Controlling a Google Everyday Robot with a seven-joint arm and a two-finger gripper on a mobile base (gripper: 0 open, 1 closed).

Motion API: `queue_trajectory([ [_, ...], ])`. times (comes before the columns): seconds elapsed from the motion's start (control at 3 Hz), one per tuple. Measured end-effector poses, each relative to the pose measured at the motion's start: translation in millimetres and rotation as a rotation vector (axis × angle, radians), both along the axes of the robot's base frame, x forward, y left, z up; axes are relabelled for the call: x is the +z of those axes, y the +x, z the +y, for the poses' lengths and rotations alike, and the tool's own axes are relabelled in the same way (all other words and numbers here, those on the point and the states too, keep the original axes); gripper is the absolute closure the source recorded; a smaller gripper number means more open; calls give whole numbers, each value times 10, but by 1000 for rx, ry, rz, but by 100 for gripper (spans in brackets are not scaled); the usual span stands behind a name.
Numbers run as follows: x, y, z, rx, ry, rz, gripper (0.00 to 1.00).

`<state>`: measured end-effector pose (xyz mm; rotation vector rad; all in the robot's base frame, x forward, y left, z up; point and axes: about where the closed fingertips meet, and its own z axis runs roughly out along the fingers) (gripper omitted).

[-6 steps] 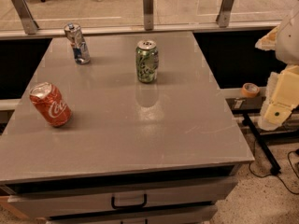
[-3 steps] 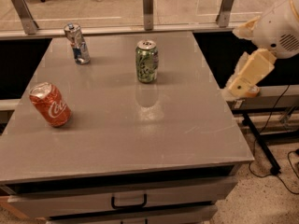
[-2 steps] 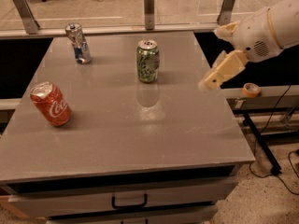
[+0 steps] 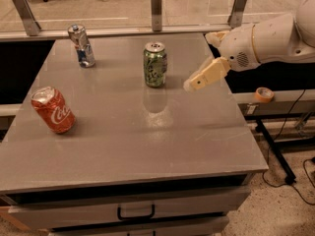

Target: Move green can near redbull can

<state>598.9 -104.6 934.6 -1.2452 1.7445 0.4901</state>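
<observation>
Gripper to the right of the green can, not touching it

Gripper (image 4: 195, 83) hangs over the right part of the table, at the end of a white arm (image 4: 261, 41) that comes in from the right edge of the view. It points down and to the left, toward the green can (image 4: 155, 65). The can stands upright just to the left of the gripper tip, near it but with a clear gap between them. Whether the gripper is spread or pressed together, I cannot tell; it holds nothing that I can see.

The green can is in the far middle of the grey table (image 4: 147, 146), and its reflection shows faintly on the surface in front of it. The redbull can (image 4: 82, 46) stands at the far left corner, well apart from the green can. A red Coca-Cola can (image 4: 53, 110) is at the left edge, nearer to the camera, and it looks tilted.

Under the table top there is a drawer with a dark handle (image 4: 136, 213). Behind the table runs a low glass barrier with metal posts (image 4: 156, 8), and beyond it a pale floor. At the right, beside the table, a roll of orange tape (image 4: 264, 94) lies on a lower ledge, and a black cable (image 4: 290, 113) hangs down to the speckled floor.
</observation>
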Motion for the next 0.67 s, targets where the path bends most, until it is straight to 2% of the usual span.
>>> queue_trajectory([
  [0.33, -299, 86, 172, -37, 91, 43, 0],
  [0.67, -460, 364, 365, -99, 171, 27, 0],
])
